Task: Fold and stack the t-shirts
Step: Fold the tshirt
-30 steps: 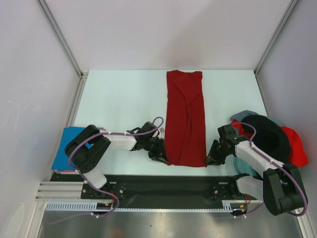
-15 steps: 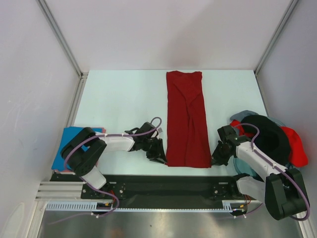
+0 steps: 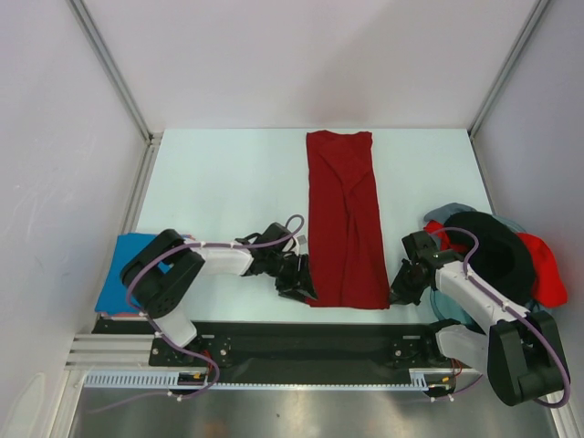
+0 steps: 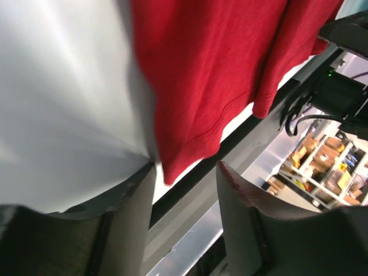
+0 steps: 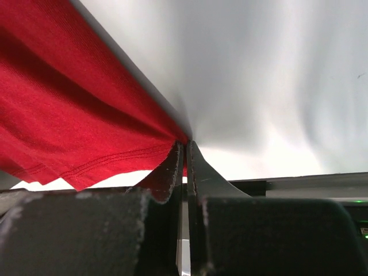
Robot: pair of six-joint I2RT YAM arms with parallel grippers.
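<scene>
**Dark red t-shirt [image 3: 342,219]: right corner pinched, left corner not yet taken**

The shirt lies as a long, narrow strip down the middle of the table [image 3: 219,182], with its near hem just ahead of the arm bases. Over the last second your right gripper [image 3: 398,290] has eased a little outward, and the near-right corner has been drawn out with it, so that hem now sits wider and flatter. The right wrist view shows the fingers [image 5: 172,167] shut tight on the hem.

Your left gripper [image 3: 299,290] has crept in to the near-left corner. Its jaws stand apart with the hem corner lying in the gap, not gripped.

I judge this as the set-up for folding the near end away from you. One corner is secured, and the other still needs closing on before you lift.

The blue t-shirt [image 3: 128,274] sits at the left edge. The black [image 3: 488,246] and brighter red [image 3: 547,269] shirts are heaped at the right.
</scene>
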